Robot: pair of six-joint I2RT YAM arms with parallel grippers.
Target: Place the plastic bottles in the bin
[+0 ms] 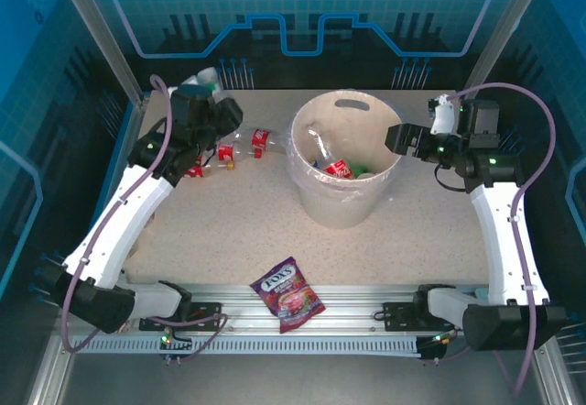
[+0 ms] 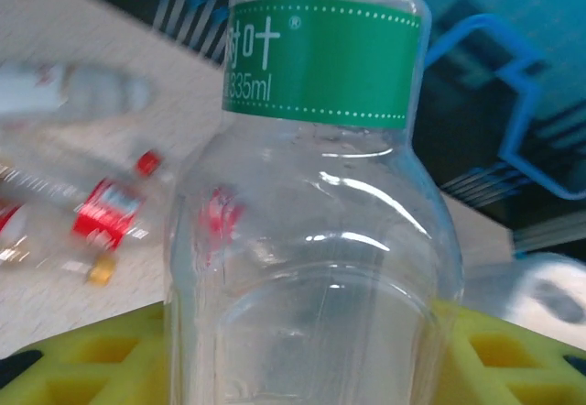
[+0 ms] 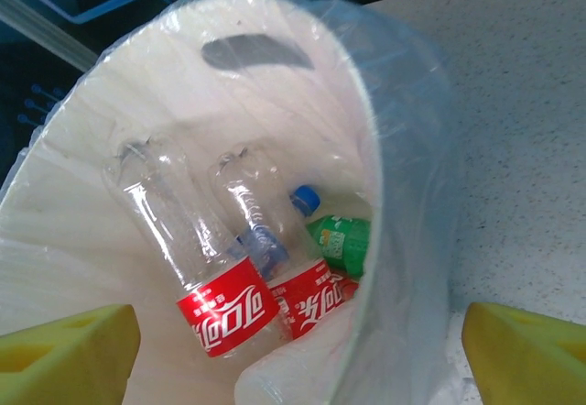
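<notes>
Speckled beige tabletop (image 1: 229, 231) spans the top view, with a large round cream-white plastic bin (image 1: 343, 199) with a clear liner at its centre. Inside lie two clear plastic bottles with red labels (image 3: 220, 309), a green bottle (image 3: 341, 245) and a blue-capped bottle (image 3: 305, 199). The right gripper (image 3: 293, 350), at the bin's right rim, has its yellow fingers (image 3: 64, 350) spread wide, empty. At upper left, the left gripper (image 2: 311, 350) clamps a clear plastic bottle with a green label (image 2: 320, 57); red-labelled bottles (image 1: 261, 139) lie on the tabletop nearby.
</notes>
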